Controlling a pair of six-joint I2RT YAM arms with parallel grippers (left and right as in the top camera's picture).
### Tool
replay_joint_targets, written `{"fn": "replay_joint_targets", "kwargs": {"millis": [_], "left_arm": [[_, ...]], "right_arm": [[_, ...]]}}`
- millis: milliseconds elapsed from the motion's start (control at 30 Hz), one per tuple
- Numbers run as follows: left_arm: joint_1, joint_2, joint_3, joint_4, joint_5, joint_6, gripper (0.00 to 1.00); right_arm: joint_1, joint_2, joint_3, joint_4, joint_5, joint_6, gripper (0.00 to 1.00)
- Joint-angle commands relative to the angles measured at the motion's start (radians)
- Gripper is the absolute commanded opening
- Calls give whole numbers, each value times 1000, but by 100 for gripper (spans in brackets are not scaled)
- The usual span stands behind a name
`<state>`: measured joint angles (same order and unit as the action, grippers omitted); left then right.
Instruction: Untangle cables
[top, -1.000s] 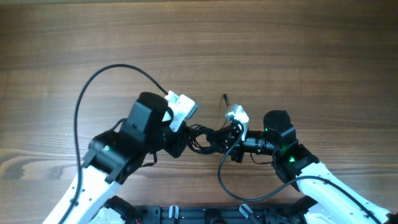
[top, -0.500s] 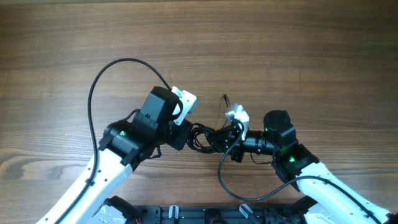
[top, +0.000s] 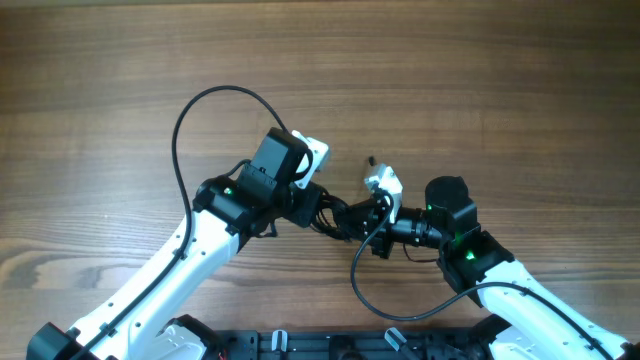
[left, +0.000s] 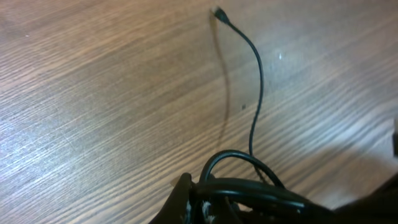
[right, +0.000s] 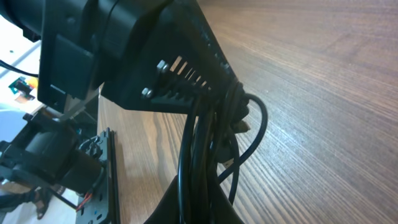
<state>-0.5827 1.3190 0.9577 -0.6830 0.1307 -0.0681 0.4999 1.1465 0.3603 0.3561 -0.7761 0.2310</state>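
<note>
Pinching the cables (top: 336, 213), left claw (top: 312, 206) and right claw (top: 366, 224), both clamped.

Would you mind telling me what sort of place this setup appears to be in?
Probably a robotics lab workbench: a wood-grain table, a left gripper and right gripper holding one looped bundle of cables between them, and a black rail along the near edge.

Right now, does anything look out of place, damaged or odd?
Nothing is damaged or spilled. The cables are a bundle of loose loops held between the left pincer and the right pincer. One strand arcs out over the table, its plug lying free.
</note>
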Motion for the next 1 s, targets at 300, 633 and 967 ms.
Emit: {"fn": "replay_joint_targets", "kwargs": {"millis": [300, 633, 967], "left_arm": [[168, -206, 9, 46, -340, -424, 4], [168, -326, 9, 15, 44, 78, 4], [168, -325, 9, -12, 142, 122, 4]], "right_arm": [[6, 0, -2, -2, 60, 122, 26], [6, 0, 53, 267, 77, 304, 100], [76, 2, 74, 142, 143, -13, 84]]}}
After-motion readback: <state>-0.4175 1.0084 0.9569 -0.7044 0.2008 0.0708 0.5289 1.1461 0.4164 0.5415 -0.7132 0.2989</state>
